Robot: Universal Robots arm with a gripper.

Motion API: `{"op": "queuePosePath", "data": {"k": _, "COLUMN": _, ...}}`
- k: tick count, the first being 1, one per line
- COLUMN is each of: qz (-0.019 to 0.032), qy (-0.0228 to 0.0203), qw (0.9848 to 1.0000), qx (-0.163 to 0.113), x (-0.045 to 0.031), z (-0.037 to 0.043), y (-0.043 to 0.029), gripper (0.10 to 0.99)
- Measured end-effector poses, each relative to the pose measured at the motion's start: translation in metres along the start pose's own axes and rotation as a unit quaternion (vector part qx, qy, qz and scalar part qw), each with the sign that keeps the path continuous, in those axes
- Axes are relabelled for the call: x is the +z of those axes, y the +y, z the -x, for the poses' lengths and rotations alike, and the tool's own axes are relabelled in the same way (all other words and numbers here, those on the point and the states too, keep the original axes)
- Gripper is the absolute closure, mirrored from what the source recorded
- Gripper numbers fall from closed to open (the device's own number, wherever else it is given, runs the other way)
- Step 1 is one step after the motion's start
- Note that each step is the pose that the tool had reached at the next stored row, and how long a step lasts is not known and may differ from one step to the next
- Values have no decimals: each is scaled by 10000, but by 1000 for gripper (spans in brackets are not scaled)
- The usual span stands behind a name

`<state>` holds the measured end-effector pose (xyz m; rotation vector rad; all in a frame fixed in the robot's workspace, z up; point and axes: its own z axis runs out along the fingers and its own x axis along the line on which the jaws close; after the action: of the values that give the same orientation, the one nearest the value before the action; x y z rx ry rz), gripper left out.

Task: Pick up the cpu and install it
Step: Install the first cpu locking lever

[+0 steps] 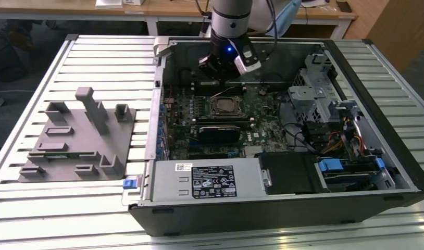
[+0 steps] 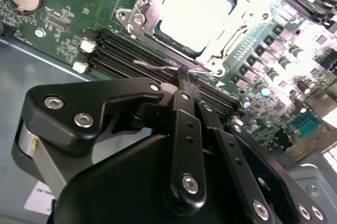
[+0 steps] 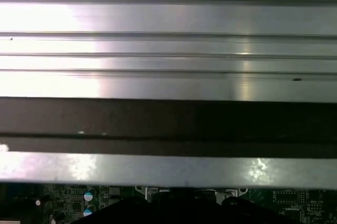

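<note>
While the cpu (image 2: pixel 196 14) sits seated in its socket frame (image 2: pixel 158 0) on the motherboard (image 1: pixel 219 117), the gripper (image 2: pixel 182 76) hangs beside it. Its fingers are pressed together, holding nothing

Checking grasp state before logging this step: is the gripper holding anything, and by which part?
Nothing held. The gripper is shut with nothing between its fingertips, beside the socket lever; the cpu already lies in the socket.
</note>
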<state>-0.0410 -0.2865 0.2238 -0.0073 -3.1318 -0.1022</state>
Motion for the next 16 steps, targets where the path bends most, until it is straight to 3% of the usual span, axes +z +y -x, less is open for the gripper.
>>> {"op": "queuePosePath", "data": {"k": 16, "qz": 0, "qy": 0, "qw": 10000, "qx": 0, "x": 80, "z": 139, "y": 8, "gripper": 980}}
